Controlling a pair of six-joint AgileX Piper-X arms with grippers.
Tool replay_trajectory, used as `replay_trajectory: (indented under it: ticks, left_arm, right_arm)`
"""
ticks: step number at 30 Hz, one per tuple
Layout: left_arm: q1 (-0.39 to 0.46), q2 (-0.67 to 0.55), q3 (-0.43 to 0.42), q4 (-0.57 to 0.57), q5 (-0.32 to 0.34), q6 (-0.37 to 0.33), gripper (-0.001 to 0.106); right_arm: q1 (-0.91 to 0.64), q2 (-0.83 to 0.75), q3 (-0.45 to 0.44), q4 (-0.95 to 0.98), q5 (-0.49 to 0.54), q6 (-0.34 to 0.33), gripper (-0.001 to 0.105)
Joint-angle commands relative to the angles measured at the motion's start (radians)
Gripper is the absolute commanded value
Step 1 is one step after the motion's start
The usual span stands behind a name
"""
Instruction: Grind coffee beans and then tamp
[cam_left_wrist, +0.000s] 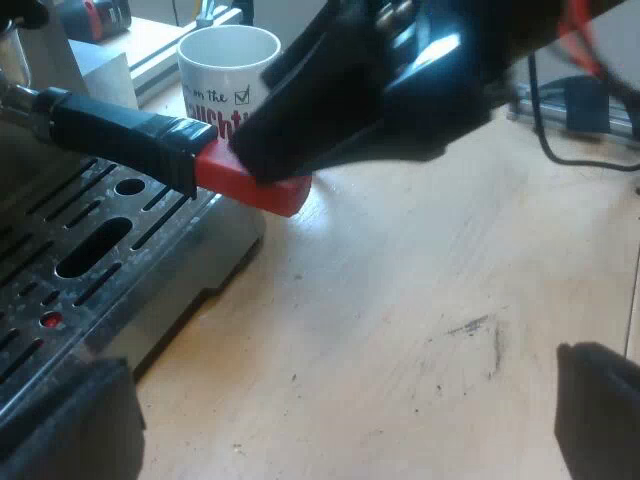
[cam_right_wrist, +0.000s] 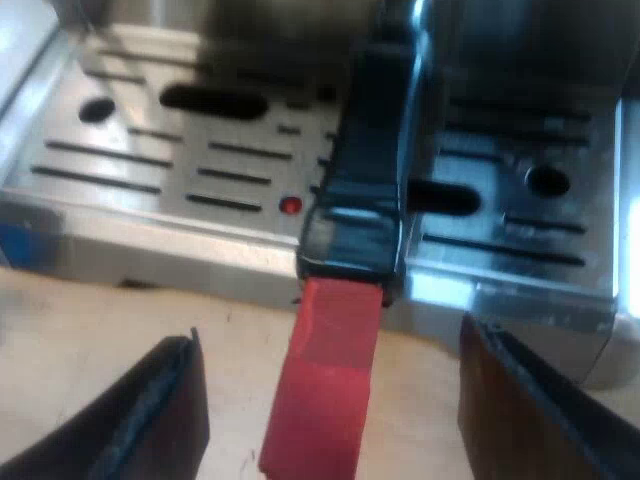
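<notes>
Starting with your left gripper (cam_left_wrist: 330, 415): its jaws stand spread with nothing between them, low over the bare counter (cam_left_wrist: 420, 300) just beside the espresso machine (cam_left_wrist: 185, 270). It looks to have no part in this step, so park it where it cannot cross the handle's path.

The holder sits in the machine's front. Its dark handle (cam_left_wrist: 120, 130) reaches out over the drip tray (cam_right_wrist: 120, 140), and its red end (cam_right_wrist: 325, 400) hangs past the tray's edge, above the counter. Your right gripper (cam_right_wrist: 335, 410) is at that red end with its jaws open, one on each side and neither touching it.

As I judge it, the step in hand is taking hold of the handle so the holder can be worked for grinding. The red end lies roughly midway between the jaws, so close squarely on its flat sides. Seat the grip far enough along that it will not slide off the tip. Then guide the handle along its own line and do not pry it up or down against the machine.

A mug (cam_left_wrist: 205, 95) stands on the counter just behind the red end, close to your right gripper. It is the likeliest thing to be struck if the handle swings that way. Do not mistake the small red mark in the tray for the handle.
</notes>
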Motion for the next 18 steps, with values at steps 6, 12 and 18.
replay_trajectory:
  ticks: [6, 12, 18]
  left_arm:
    - [-0.007, -0.001, -0.004, -0.016, 0.008, -0.010, 0.085]
    - [-0.007, -0.001, -0.004, -0.016, 0.008, -0.010, 0.085]
    - [-0.007, -0.001, -0.004, -0.016, 0.008, -0.010, 0.085]
  right_arm:
    - [-0.028, 0.064, -0.008, -0.008, -0.043, -0.001, 0.057]
    - [-0.073, 0.114, -0.003, -0.072, -0.051, -0.001, 0.057]
    - [-0.104, 0.126, 0.040, -0.160, -0.080, -0.014, 0.057]
